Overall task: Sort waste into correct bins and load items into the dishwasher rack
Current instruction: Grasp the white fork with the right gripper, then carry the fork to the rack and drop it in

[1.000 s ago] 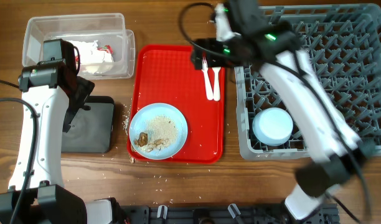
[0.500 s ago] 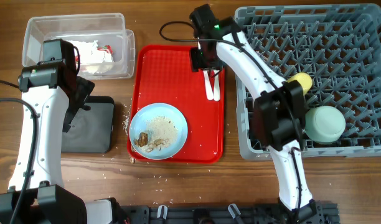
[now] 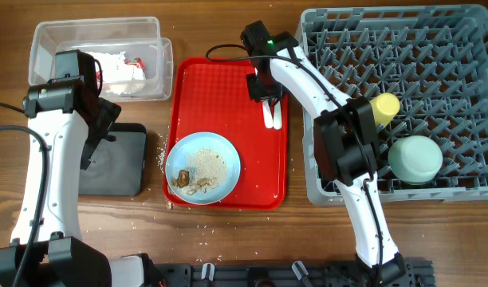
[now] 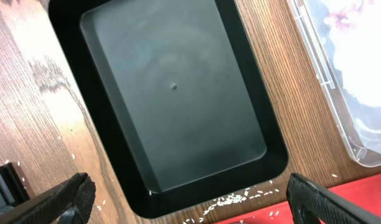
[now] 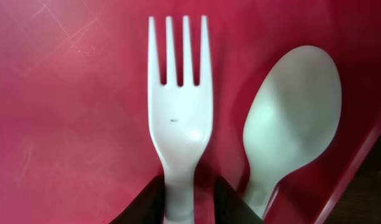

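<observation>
A white fork [image 5: 178,118] and a white spoon [image 5: 293,118] lie side by side at the top right of the red tray [image 3: 204,96]. My right gripper [image 5: 187,202] is down on the tray with its jaws narrowed to either side of the fork's handle; a thin strip of red still shows beside the handle. A blue plate [image 3: 202,167] with food scraps sits lower on the tray. My left gripper [image 4: 190,199] hangs wide open and empty above the black bin [image 4: 172,93]. The grey dishwasher rack [image 3: 435,64] stands at the right.
In the rack stand a yellow cup [image 3: 385,106] and a pale green bowl [image 3: 415,158]. A clear container [image 3: 100,56] holding white and red waste is at the back left. Rice grains [image 4: 231,200] lie on the wood between the black bin and the tray.
My right arm has settled lower over the fork and its jaws have closed in from wide open to close round the handle. The left arm has not moved.
</observation>
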`<move>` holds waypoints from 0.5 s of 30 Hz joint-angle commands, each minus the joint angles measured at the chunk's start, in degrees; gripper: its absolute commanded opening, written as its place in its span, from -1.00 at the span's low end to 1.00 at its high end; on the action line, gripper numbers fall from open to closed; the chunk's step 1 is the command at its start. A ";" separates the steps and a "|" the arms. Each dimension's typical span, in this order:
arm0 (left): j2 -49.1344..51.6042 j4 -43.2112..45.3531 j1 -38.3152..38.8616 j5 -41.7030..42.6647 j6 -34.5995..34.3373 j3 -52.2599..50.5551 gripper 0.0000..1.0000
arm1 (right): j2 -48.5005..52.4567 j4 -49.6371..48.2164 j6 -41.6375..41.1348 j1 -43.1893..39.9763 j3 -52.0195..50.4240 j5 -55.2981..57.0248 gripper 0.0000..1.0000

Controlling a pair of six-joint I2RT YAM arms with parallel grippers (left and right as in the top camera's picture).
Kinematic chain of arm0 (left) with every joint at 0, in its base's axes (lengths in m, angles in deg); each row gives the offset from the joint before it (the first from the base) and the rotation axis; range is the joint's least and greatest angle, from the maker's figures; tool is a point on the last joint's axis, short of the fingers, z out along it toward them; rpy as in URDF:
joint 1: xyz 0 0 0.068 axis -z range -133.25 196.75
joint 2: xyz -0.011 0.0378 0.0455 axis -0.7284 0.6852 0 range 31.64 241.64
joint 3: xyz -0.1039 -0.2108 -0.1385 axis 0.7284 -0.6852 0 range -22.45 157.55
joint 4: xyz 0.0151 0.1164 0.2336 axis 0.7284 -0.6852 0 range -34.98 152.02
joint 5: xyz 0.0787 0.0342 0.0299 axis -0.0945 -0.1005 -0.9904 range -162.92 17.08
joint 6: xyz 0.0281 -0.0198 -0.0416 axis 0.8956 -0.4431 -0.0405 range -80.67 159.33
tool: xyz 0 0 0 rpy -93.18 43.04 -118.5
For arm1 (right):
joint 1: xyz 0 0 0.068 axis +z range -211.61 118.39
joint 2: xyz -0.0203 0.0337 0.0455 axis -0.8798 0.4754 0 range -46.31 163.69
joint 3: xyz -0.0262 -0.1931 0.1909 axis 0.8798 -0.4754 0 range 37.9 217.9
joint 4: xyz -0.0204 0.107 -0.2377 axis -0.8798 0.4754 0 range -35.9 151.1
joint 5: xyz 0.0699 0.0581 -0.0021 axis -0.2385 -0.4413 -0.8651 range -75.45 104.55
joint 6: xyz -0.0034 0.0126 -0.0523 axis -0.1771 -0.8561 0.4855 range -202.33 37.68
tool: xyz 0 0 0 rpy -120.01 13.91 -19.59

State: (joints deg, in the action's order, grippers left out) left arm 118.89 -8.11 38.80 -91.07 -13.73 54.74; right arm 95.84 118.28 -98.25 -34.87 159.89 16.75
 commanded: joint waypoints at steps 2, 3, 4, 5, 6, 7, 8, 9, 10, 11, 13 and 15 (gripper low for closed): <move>-0.87 0.02 -0.22 -0.52 0.09 -0.09 1.00 | 1.99 1.33 0.72 -0.02 0.37 -0.20 -0.80; -0.90 0.02 -0.22 -0.52 0.09 -0.09 1.00 | 1.97 1.33 0.72 -0.02 0.37 -0.96 -0.85; -0.87 0.02 -0.20 -0.52 0.09 -0.09 1.00 | 1.77 1.36 0.70 -0.04 0.39 -1.44 -0.87; -0.87 0.02 -0.22 -0.52 0.09 -0.09 1.00 | 1.62 1.36 0.72 -0.13 0.44 -1.90 -0.91; -0.87 0.02 -0.22 -0.52 0.09 -0.09 1.00 | 1.05 1.44 0.70 -0.26 0.44 -2.23 -0.91; -0.87 0.02 -0.22 -0.52 0.09 -0.09 1.00 | 0.28 1.46 0.22 -0.37 0.44 -2.29 -0.91; -0.87 0.02 -0.22 -0.52 0.09 -0.09 1.00 | -0.76 1.42 -0.07 -0.50 0.44 -2.29 -0.91; -0.87 0.02 -0.22 -0.52 0.09 -0.09 0.99 | -2.32 1.38 -0.15 -0.79 0.57 -2.32 -0.91; -0.87 0.02 -0.22 -0.52 0.09 -0.09 1.00 | -3.50 1.27 -0.17 -1.01 0.63 -2.29 -0.92; -0.87 0.02 -0.22 -0.52 0.09 -0.09 1.00 | -7.58 0.81 -0.22 -2.03 0.63 -2.29 -0.91; -0.90 0.02 -0.22 -0.52 0.09 -0.09 1.00 | -12.44 0.48 -0.24 -4.11 0.63 -2.27 -0.91; -0.87 0.02 -0.22 -0.52 0.09 -0.09 1.00 | -17.03 0.31 -0.09 -7.28 0.63 -2.19 -0.91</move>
State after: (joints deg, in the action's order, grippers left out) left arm 118.89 -8.11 38.80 -91.07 -13.73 54.74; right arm 88.95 119.09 -97.64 -37.58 159.85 14.58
